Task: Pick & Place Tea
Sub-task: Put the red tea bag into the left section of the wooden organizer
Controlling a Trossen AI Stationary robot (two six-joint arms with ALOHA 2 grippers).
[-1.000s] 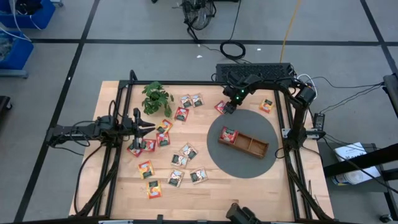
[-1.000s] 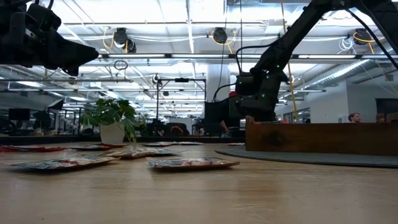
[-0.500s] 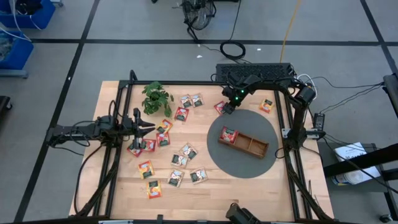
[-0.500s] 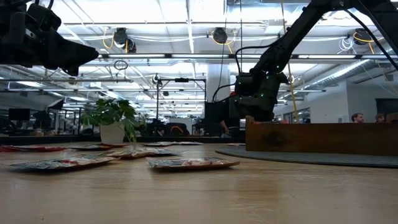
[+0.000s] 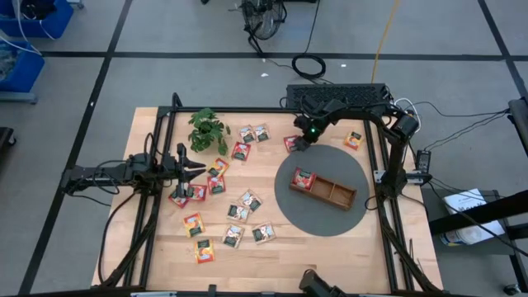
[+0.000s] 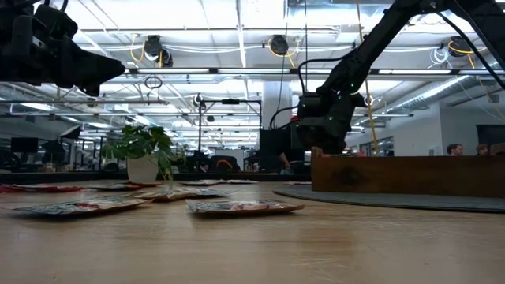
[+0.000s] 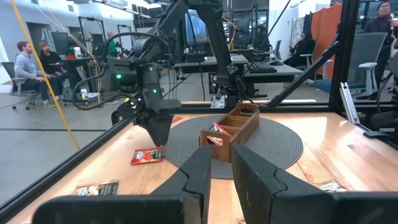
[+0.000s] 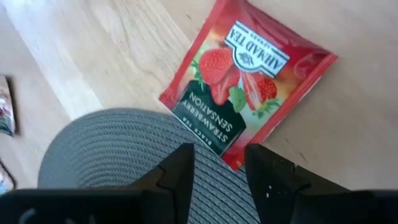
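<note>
Tea sachet (image 8: pixel 247 73) lies below our right gripper (image 8: pixel 217 163), fingers parted and empty; next we descend and close on it.

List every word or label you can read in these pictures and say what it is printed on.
"AHMAD TEA" – red sachet below the right gripper.
"STRAWBERRY SENSATION" – same sachet, dark panel.
"BLACK TEA" – same panel, small print.
Small word under the brand: too small to read.
Other sachets: print too small to read.
</note>
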